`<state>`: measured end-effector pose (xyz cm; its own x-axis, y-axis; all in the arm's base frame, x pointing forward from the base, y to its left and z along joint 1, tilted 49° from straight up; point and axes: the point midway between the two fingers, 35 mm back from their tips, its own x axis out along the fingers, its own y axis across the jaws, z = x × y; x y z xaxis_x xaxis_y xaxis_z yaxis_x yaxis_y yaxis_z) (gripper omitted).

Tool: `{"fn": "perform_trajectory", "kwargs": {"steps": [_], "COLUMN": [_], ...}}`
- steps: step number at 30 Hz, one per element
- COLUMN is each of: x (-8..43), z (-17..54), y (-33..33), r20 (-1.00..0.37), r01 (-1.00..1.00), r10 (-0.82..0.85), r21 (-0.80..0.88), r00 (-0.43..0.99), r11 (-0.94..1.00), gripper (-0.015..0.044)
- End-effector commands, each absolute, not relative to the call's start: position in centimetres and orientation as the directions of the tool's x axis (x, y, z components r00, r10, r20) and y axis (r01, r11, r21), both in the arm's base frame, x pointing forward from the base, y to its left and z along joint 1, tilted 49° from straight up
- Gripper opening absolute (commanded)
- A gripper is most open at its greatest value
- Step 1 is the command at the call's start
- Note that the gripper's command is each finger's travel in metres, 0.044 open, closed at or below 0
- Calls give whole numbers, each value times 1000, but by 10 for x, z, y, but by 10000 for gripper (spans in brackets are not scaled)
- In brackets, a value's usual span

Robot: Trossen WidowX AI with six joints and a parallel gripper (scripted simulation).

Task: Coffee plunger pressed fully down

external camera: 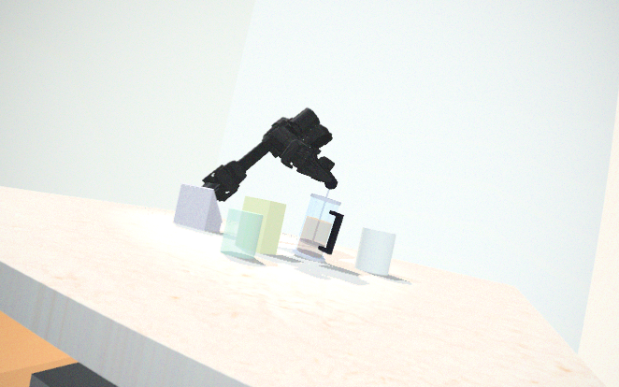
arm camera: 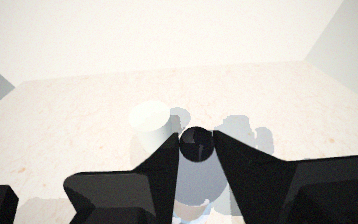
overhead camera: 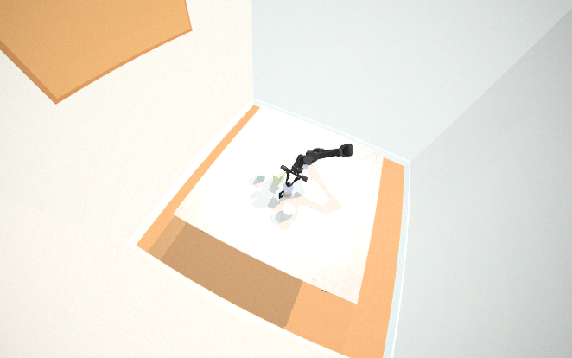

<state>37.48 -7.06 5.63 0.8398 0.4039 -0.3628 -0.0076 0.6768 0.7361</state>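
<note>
A glass coffee press with a black handle stands upright on the table, holding brown coffee in its lower half. Its thin plunger rod rises a short way above the lid. My gripper is shut on the black plunger knob, straight above the press. In the wrist view the two black fingers clamp the round knob from both sides, and the press lid shows below them.
A white cylinder cup stands right of the press. A light green block and a pale teal block stand close on its left. A lilac wedge sits by the arm's base.
</note>
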Motion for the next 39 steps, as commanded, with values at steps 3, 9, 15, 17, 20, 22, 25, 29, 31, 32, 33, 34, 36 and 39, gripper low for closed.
{"fn": "perform_trajectory", "kwargs": {"steps": [3,9,15,17,20,22,25,29,31,32,33,34,36,39], "x": [374,374,374,375,375,375,375,375,375,376,376,376,376,376], "z": [50,50,49,49,50,49,49,49,49,52,52,52,52,52], "y": [-64,-64,-64,-65,-65,-65,-65,-65,-65,-69,-69,-69,-69,-69], "r20": [-372,-372,-372,-372,-372,-372,-372,-372,-372,-367,-367,-367,-367,-367], "r01": [-5,-5,-5,-5,-5,-5,-5,-5,-5,-6,-6,-6,-6,-6], "r10": [430,430,430,430,430,430,430,430,430,417,417,417,417,417], "r21": [752,752,752,752,752,752,752,752,752,744,744,744,744,744], "r00": [823,823,823,823,823,823,823,823,823,831,831,831,831,831], "r11": [660,660,660,660,660,660,660,660,660,668,668,668,668,668], "gripper": [125,125,125,125,125,125,125,125,125,125,125,125,125,125]}}
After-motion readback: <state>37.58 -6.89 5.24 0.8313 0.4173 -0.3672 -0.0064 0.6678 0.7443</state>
